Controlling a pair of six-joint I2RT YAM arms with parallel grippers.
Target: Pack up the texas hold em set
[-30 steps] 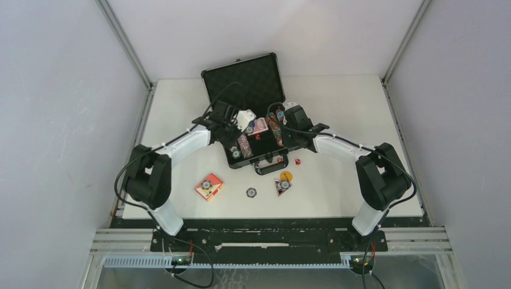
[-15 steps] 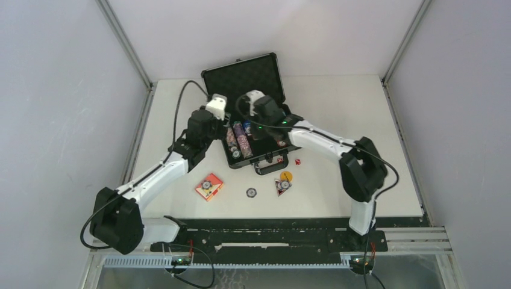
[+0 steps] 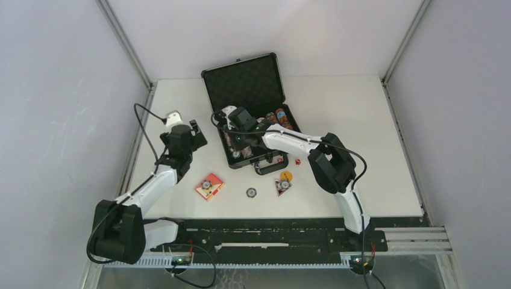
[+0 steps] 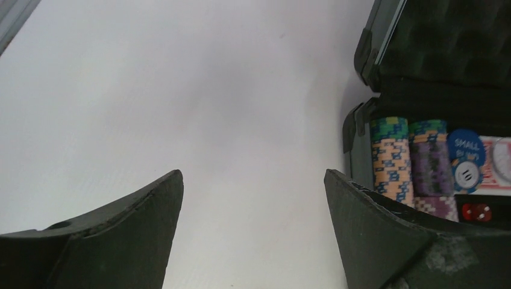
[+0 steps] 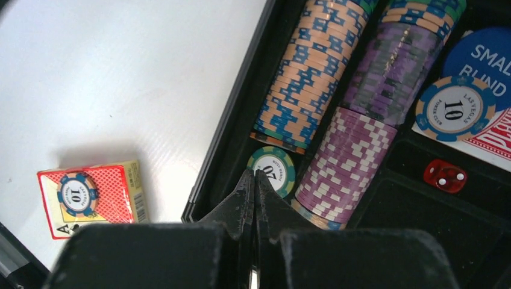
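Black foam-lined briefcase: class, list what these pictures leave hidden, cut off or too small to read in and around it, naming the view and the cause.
- Top view: the white right arm covers the middle of the black foam-lined briefcase.
- Right wrist view: the blue round dealer button is cut by the right edge.
- Left wrist view: the purple chip stack ends behind the left gripper's finger.
- Top view: the loose red die has pips too small to read.

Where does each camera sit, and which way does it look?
Top: above and behind the arms, looking down on the table and open case; both arms show.
Left wrist: on the left hand, facing the table beside the case; its open fingers show.
Right wrist: on the right hand, looking down into the case; its shut fingers show.
Shared: both wrist views show the orange chips.
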